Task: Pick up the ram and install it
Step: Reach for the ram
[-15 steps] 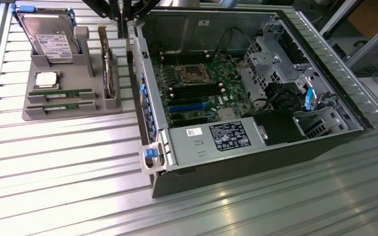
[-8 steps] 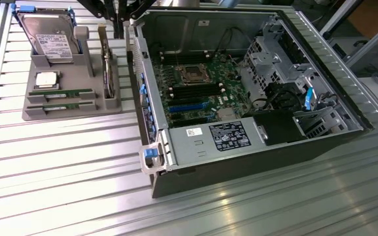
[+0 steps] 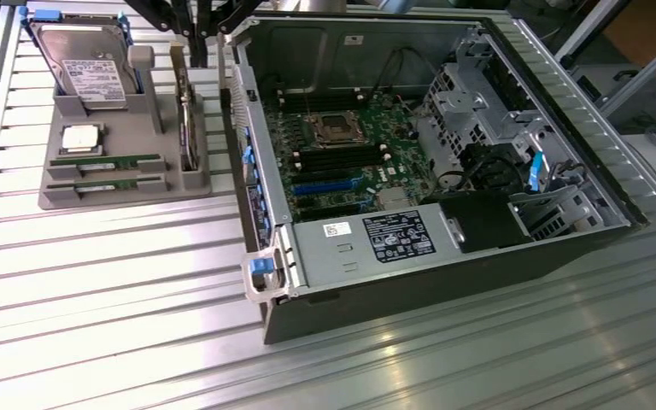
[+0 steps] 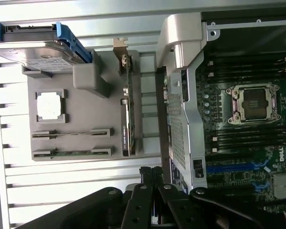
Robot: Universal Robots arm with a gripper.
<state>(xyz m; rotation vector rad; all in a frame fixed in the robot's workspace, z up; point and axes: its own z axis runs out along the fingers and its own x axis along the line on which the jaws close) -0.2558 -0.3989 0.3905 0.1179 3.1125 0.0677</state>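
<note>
Grey plastic tray [image 3: 100, 201] lies on the ribbed metal table [image 3: 100, 282] at the exterior view's left. In its slots, near the square silver processor chip [image 3: 81, 137], rest the long thin green ram [image 3: 106, 158] and, just beside it, a second ram stick [image 3: 106, 182]. The black gripper [image 3: 199, 56] hangs above the tray's right edge with its fingers [image 4: 146, 174] drawn together, holding nothing. Further right stands the open dark computer case [image 3: 442, 282].
</note>
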